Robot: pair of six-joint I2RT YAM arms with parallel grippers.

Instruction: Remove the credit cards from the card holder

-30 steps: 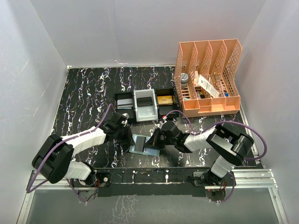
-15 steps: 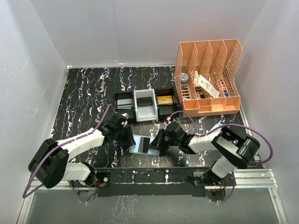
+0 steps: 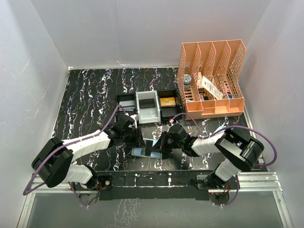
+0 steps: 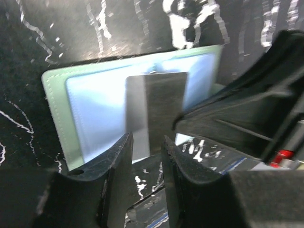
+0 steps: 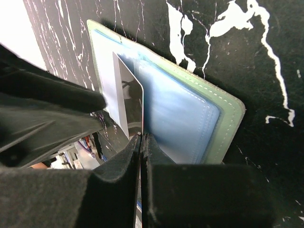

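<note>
The card holder [image 4: 90, 109] lies open on the black marbled table, sage-green outside and pale blue inside, at the front centre [image 3: 141, 152]. A dark grey credit card [image 4: 159, 107] stands up out of its pocket. My right gripper [image 5: 141, 136] is shut on the card's thin edge [image 5: 129, 102], above the holder's blue lining [image 5: 190, 118], and comes in from the right [image 3: 161, 144]. My left gripper [image 4: 146, 145] hovers at the holder's near edge with a clear gap between its fingers and nothing in them. It sits just left of the card [image 3: 139, 137].
A row of low trays stands behind the grippers: a white tray [image 3: 138, 110] between black trays [image 3: 124, 97]. An orange file organiser [image 3: 211, 78] with small items fills the back right. White walls enclose the table on three sides.
My left gripper's jaws have parted and it has shifted right, toward the card. The right gripper, still shut, has tipped the card up from the holder.
</note>
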